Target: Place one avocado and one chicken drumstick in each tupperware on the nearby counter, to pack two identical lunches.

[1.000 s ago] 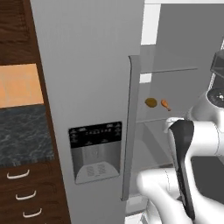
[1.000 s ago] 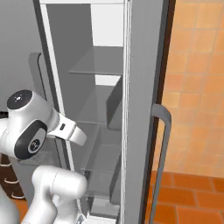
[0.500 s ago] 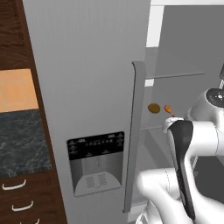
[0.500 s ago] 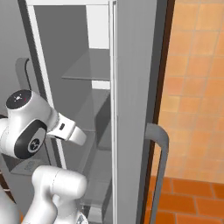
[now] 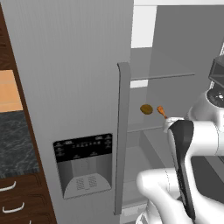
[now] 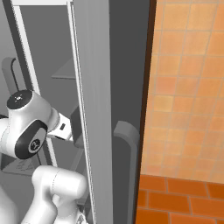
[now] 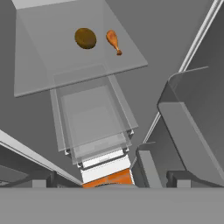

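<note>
While the avocado (image 7: 85, 38) and chicken drumstick (image 7: 113, 42) lay side by side on the fridge shelf (image 7: 35, 74), the gripper stood apart and empty; packing appeared unstarted.

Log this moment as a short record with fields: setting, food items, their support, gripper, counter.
setting: open fridge, seen from the base and the hand
food items: avocado beside chicken drumstick, close together, not clearly touching
support: both lie on a glass shelf, above a clear drawer
gripper: open, holding nothing, apart from the food
counter: dark marbled top left of the fridge, silver-handled drawers below
</note>
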Motion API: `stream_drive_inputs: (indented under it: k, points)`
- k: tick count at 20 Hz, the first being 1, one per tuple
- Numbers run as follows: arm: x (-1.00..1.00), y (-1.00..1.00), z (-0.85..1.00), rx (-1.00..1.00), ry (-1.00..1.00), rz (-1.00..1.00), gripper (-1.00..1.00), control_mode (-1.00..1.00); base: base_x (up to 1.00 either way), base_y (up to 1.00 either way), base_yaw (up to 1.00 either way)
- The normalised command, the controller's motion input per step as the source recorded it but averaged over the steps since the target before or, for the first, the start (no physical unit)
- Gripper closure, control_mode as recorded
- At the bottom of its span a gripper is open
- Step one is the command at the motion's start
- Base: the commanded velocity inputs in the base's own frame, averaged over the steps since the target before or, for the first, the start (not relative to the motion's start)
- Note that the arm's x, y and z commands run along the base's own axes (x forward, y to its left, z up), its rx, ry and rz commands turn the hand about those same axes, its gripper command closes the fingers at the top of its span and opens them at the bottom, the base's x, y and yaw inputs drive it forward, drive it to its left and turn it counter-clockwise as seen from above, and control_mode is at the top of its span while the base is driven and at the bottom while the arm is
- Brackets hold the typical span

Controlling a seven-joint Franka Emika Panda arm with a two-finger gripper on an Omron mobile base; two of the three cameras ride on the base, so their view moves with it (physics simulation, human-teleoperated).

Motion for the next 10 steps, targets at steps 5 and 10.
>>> stream_drive_inputs:
  k: [5,10]
  points:
    - [0.58,0.08,-0.24,0.00,-0.04,0.00,-1.00,-1.00,0.00,0.00,0.00]
    - [0.98,0.04,-0.55,0.00,-0.01,0.06,-1.00,-1.00,0.00,0.00,0.00]
